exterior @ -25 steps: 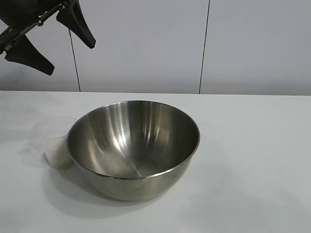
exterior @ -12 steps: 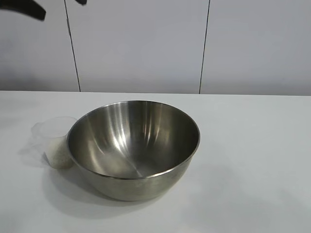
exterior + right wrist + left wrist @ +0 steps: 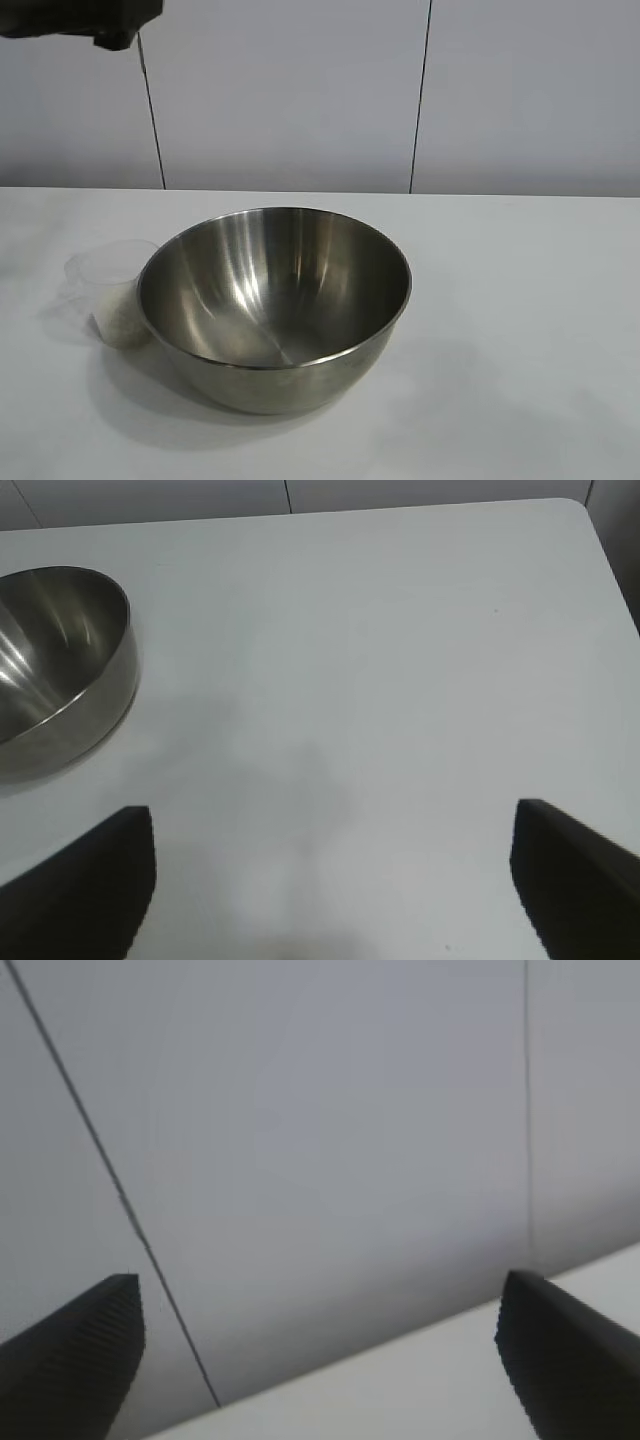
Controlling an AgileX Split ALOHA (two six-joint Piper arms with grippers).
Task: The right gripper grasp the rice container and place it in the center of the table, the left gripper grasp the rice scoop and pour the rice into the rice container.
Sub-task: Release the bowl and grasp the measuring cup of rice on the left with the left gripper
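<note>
- Bowl first: the rice container (image 3: 274, 305), a large round shiny stainless-steel mixing bowl with a rolled rim, stands upright near the middle of the plain flat white table (image 3: 520, 330), nearest the exterior camera; its inside looks bare steel, with no heap of grains showing.
- Touching or just beside the bowl's rim, on the side toward the left arm, stands the rice scoop (image 3: 112, 290), a small clear plastic measuring cup, upright, with the rice (image 3: 122, 322), small white grains, filling its lower part.
- Neither claw is near the cup or the bowl.
- The right gripper (image 3: 330, 880), a black two-fingered claw with tapered fingers, shows only in its own wrist view: its jaws are spread wide with nothing between them, over bare tabletop, and the bowl (image 3: 60, 670) lies well off to one side of it and farther ahead.
- The left gripper (image 3: 320, 1350), the like black claw, hangs high above the table's far edge, well up and away from the cup; in the exterior view only a dark part of it (image 3: 95, 20) shows at the top corner.
- Its jaws are also spread wide and hold nothing, and they point at the pale panelled wall (image 3: 330, 1140) behind the table.
</note>
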